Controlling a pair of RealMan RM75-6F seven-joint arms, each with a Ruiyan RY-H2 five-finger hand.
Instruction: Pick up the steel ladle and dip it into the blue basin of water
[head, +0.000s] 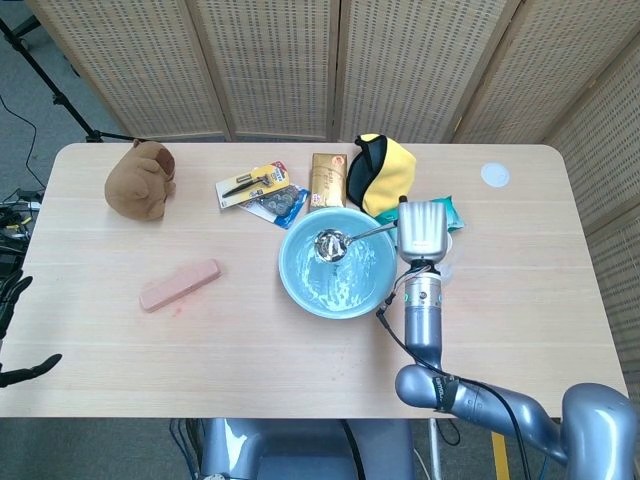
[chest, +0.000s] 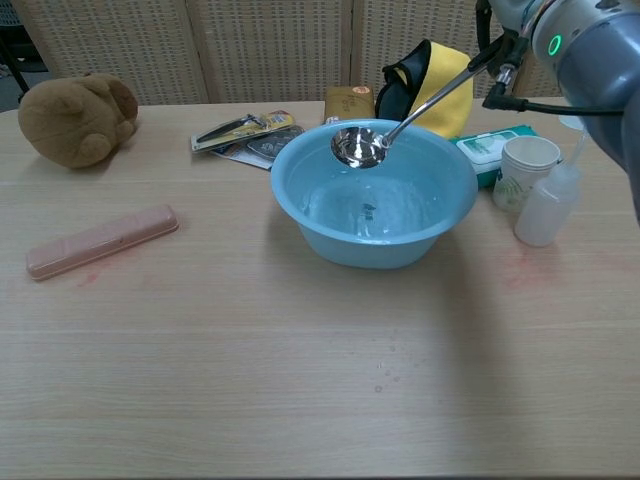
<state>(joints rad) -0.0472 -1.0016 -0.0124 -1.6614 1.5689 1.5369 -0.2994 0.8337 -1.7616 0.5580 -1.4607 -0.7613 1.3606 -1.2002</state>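
Ladle: the steel ladle (chest: 362, 147) is in the air above the basin, its bowl over the far rim area at about 11 o'clock from the basin's centre in the chest view, clear of the water.
Long axis: the handle runs from the bowl up toward 2 o'clock, into the right hand.
Right hand: the right hand (head: 422, 231) sits at 3 o'clock of the basin in the head view, just past its rim; it grips the handle's end, though the fingers themselves are hidden behind the hand's back.
Basin: the blue basin (head: 300, 285) stands mid-table with water in it, directly beneath the ladle bowl.
Key relation: the water lies straight below and slightly toward 5 o'clock from the ladle bowl, so a dip calls for lowering the hand with the handle tilt kept.
Left hand: only dark fingertips of the left hand (head: 18, 330) show at the table's 9 o'clock edge, well apart from everything; they are spread wide.
Nearer arm: the right, by far.
Risk: cup (chest: 526, 165) and bottle (chest: 546, 205) stand near the right wrist.
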